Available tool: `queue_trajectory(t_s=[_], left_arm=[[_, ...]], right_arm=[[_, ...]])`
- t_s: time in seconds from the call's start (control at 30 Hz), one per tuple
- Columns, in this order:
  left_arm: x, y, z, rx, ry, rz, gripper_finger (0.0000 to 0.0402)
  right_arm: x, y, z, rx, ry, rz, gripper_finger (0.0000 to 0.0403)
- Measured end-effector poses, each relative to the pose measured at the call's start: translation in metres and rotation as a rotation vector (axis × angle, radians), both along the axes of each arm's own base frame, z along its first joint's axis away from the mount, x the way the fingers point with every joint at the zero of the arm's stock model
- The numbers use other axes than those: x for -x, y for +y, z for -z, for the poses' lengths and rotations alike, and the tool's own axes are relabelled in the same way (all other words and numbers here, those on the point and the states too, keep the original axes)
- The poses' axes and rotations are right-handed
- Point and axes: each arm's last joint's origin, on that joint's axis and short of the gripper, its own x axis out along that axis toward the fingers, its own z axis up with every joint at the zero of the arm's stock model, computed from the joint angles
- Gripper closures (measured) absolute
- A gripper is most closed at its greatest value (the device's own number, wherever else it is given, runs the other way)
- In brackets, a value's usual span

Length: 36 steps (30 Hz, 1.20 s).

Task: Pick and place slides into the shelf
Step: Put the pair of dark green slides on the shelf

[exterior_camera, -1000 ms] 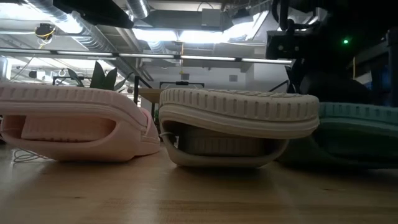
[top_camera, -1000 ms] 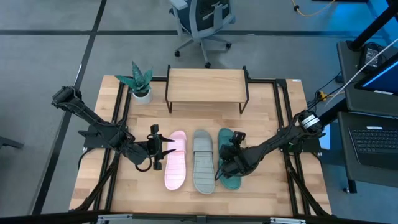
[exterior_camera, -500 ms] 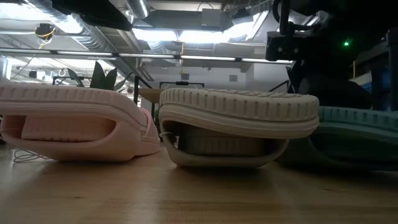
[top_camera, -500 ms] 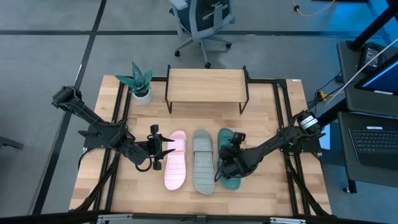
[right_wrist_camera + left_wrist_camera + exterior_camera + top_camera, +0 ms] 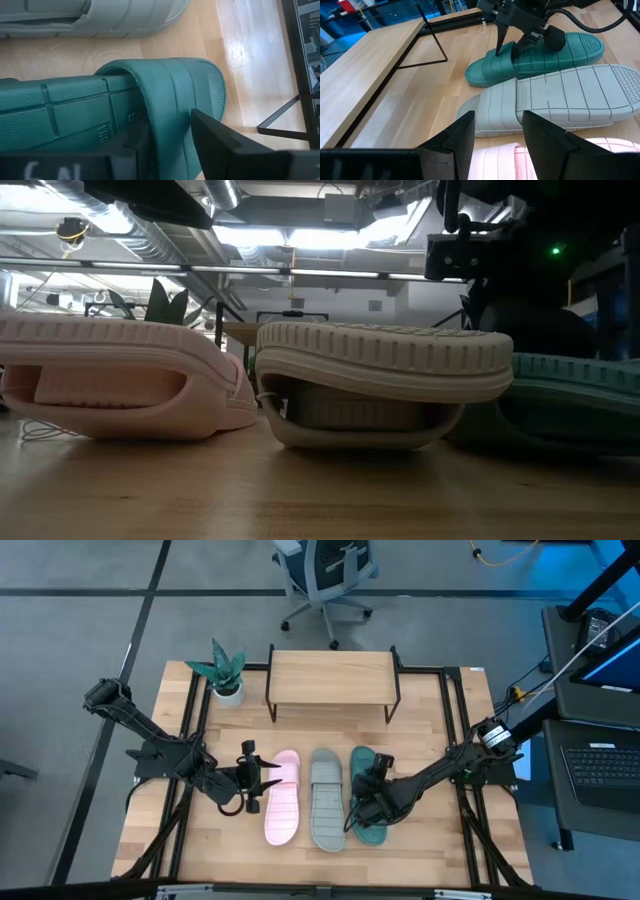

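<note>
— Where are the slides found?
— Three are laid side by side at table centre: the pink slide (image 5: 282, 798) at nine o'clock of the grey slide (image 5: 326, 801), the teal slide (image 5: 371, 797) at three o'clock. The shelf (image 5: 331, 675) is seen at twelve o'clock of them.
— And the grippers?
— The right gripper (image 5: 366, 793) is set over the teal slide, fingers (image 5: 222, 137) parted astride its strap. The left gripper (image 5: 252, 780) is held spread beside the pink slide.

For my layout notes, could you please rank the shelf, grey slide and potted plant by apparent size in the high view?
1. The shelf, clearly largest.
2. The grey slide.
3. The potted plant, smallest, though not far behind the slide.
</note>
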Motion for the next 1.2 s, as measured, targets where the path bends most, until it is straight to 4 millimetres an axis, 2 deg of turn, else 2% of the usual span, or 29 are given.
queue_trajectory(t_s=[0.53, 0.8, 1.2], left_arm=[[0.0, 0.0, 0.0, 0.0, 0.0, 0.0, 0.0244], [0.0, 0.0, 0.0, 0.0, 0.0, 0.0, 0.0244], [0.0, 0.0, 0.0, -0.002, 0.0, 0.001, 0.0244]], right_arm=[[-0.0004, 0.0002, 0.0003, -0.003, -0.004, 0.002, 0.0322], [-0.0005, 0.0002, 0.0007, -0.004, -0.009, 0.005, 0.0386], [-0.0002, 0.0, 0.0009, -0.012, -0.032, 0.039, 0.039]])
